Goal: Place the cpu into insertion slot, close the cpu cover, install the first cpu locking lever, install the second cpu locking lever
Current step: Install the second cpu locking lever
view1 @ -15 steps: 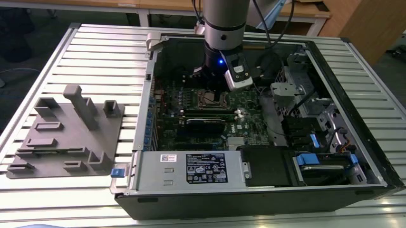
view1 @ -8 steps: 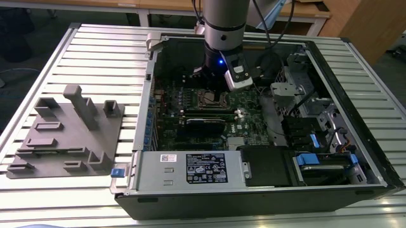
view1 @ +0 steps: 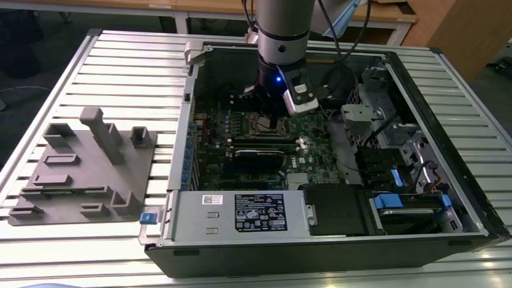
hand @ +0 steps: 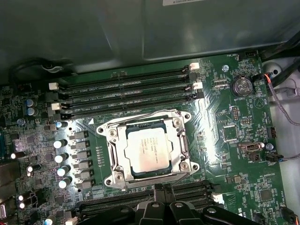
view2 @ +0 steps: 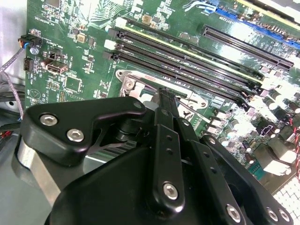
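Note:
The cpu (hand: 147, 150), a flat silver-grey square, lies in the insertion slot (hand: 110, 181) on the green motherboard (hand: 234, 117). The cpu cover (hand: 181, 140), a silver frame with a square window, lies flat over the chip's edges. A thin wire lever (hand: 140, 117) runs along one side of that frame. My gripper (hand: 164, 207) hovers right at the socket's edge, black fingers pressed together with nothing visible between them. In the second wrist view the gripper (view2: 165, 93) tip sits by the middle of one side of the socket. The exterior view shows the gripper (view1: 269, 117) inside the open case, just above the insertion slot (view1: 269, 126).
Long black memory slots (hand: 126, 89) run beside the socket, and a row of capacitors (hand: 63, 157) stands on its other side. The case walls (view1: 448, 138), a power supply (view1: 240, 213) and a drive cage (view1: 392, 201) hem the arm in. A grey fixture (view1: 88, 168) sits at the exterior view's left.

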You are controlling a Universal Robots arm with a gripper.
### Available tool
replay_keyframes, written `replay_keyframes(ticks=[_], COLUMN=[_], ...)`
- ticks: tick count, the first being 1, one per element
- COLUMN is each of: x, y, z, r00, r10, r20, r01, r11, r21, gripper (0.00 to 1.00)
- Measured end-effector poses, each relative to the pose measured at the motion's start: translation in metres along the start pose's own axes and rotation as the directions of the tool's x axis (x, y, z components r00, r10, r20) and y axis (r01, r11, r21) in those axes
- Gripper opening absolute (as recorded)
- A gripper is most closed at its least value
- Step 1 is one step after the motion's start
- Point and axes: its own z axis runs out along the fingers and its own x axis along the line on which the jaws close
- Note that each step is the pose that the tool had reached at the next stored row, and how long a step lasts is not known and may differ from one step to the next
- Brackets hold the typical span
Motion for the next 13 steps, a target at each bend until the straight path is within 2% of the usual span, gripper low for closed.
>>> replay_keyframes(ticks=[13], x=[0.0004], y=[-0.0001], z=[0.0033], r00=[1.0], r10=[0.0], r20=[0.0001], r01=[0.0], r11=[1.0], r21=[-0.0003], gripper=[0.11])
